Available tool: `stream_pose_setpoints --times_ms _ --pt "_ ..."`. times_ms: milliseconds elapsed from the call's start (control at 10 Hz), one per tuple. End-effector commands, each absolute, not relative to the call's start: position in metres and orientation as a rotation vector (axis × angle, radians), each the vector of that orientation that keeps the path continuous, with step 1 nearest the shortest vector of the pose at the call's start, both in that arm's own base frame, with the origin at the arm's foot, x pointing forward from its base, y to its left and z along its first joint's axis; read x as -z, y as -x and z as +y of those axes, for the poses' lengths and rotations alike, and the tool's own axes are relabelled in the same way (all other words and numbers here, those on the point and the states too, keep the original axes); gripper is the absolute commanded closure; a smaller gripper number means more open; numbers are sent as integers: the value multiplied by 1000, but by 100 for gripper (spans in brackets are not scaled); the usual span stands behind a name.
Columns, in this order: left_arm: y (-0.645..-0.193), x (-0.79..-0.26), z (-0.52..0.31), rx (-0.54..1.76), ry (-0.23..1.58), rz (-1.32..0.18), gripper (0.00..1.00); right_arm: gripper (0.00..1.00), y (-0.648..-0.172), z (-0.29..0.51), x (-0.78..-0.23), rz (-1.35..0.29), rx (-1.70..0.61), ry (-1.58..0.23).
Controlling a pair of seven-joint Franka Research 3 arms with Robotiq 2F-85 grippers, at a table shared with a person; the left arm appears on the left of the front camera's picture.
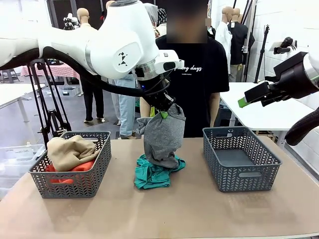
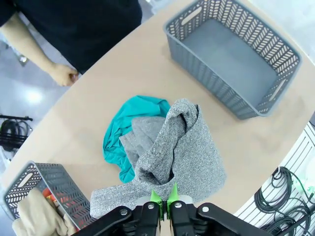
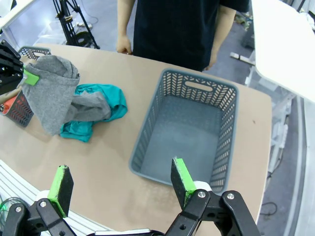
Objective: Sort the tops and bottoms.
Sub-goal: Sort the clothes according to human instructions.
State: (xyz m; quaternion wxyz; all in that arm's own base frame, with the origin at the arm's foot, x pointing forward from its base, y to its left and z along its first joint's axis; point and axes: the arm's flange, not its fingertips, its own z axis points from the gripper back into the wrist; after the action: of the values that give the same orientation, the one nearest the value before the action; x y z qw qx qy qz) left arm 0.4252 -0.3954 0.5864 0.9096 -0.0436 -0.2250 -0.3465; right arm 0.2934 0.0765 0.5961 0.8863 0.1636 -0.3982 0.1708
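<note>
Front view, read from left to right: the grey perforated plastic basket on the left [image 1: 97,172] is found to hold the tan short-sleeved cloth T-shirt [image 1: 70,151], heaped over the orange-red cloth T-shirt [image 1: 82,168]. At the table's middle, the left gripper [image 1: 163,114] is seen with its green pads pinched fully together on a fold of the grey knit T-shirt [image 1: 164,134]. This garment hangs from the pads, its lower end resting on the crumpled teal cloth T-shirt [image 1: 152,177], which lies on the tan table top [image 1: 199,214]. The step in hand is judged to be the carrying of the grey top to the left basket, where two tops are already lodged. A lift clear of the teal garment and a sideways carry over the basket rim are called for before release. The matching grey basket on the right [image 1: 244,184] holds no garment. The right gripper [image 1: 242,102] is held aloft over the table's right end, fingers spread wide, nothing held or touched.
</note>
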Motion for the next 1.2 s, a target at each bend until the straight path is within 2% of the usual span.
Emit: stream_pose_setpoints --times_ms 0,1100 --pt "-424 -591 -394 707 99 -456 100 0 -293 77 -593 -825 -343 -347" --pt "-424 -591 -394 707 99 -456 100 0 -293 77 -593 -825 -343 -347"
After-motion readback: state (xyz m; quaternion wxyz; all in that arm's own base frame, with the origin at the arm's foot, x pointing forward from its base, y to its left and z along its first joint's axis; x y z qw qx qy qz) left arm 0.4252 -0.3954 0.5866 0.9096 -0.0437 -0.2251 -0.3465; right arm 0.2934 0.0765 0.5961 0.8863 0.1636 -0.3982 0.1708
